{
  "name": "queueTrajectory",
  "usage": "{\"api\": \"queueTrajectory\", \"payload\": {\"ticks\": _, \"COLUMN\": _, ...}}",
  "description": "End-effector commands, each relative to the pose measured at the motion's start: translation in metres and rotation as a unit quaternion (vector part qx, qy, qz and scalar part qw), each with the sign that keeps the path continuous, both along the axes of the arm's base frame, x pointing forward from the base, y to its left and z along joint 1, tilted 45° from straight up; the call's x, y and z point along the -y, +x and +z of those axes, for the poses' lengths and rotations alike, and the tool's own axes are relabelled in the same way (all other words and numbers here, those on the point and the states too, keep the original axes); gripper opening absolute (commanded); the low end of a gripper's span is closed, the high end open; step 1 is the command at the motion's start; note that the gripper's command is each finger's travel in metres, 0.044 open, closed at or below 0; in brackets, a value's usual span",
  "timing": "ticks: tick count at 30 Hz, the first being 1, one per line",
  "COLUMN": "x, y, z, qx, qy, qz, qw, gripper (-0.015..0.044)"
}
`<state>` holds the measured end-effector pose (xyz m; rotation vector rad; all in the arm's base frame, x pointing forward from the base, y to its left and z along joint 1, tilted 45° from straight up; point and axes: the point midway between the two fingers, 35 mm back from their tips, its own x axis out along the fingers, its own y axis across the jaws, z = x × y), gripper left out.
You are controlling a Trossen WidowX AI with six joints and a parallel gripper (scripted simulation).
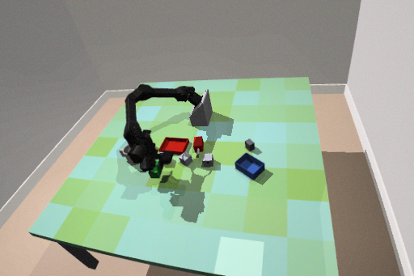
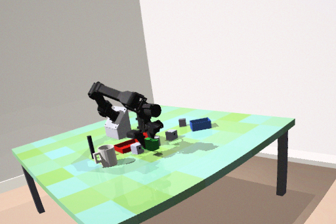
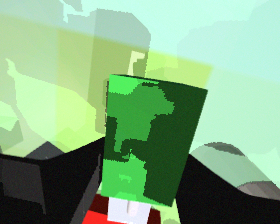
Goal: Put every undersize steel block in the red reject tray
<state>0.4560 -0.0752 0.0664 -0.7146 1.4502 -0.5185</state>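
Observation:
My gripper (image 1: 154, 166) (image 2: 149, 140) is shut on the green GO gauge (image 1: 155, 171) (image 2: 151, 144) (image 3: 152, 142) and holds it low over the table, just in front of the red reject tray (image 1: 174, 145) (image 2: 124, 146). In the wrist view the gauge fills the middle, with my dark fingers on both sides. Four steel blocks stand on the table: two (image 1: 185, 159) (image 2: 136, 148) next to the tray, one (image 1: 208, 159) (image 2: 171, 134) a little to its right, and a darker one (image 1: 249, 144) (image 2: 182, 122) farther off. The tray looks empty.
A small red block on a peg (image 1: 198, 143) stands right of the tray. A blue bin (image 1: 250, 166) (image 2: 200, 123) sits to the right. A grey mug (image 2: 107, 156) and a black upright stick (image 2: 90, 146) stand near the tray. The arm's grey base (image 1: 201, 111) (image 2: 116, 124) is behind.

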Motion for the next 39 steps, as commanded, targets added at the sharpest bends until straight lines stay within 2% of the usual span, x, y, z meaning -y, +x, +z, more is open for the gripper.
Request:
{"api": "queueTrajectory", "payload": {"ticks": 1, "x": 0.002, "y": 0.002, "z": -0.005, "qx": -0.001, "qy": 0.001, "qz": 0.004, "qw": 1.000, "gripper": 0.0000}}
{"api": "queueTrajectory", "payload": {"ticks": 39, "x": 0.020, "y": 0.005, "z": -0.025, "qx": 0.003, "qy": 0.002, "qz": 0.009, "qw": 1.000, "gripper": 0.0000}}
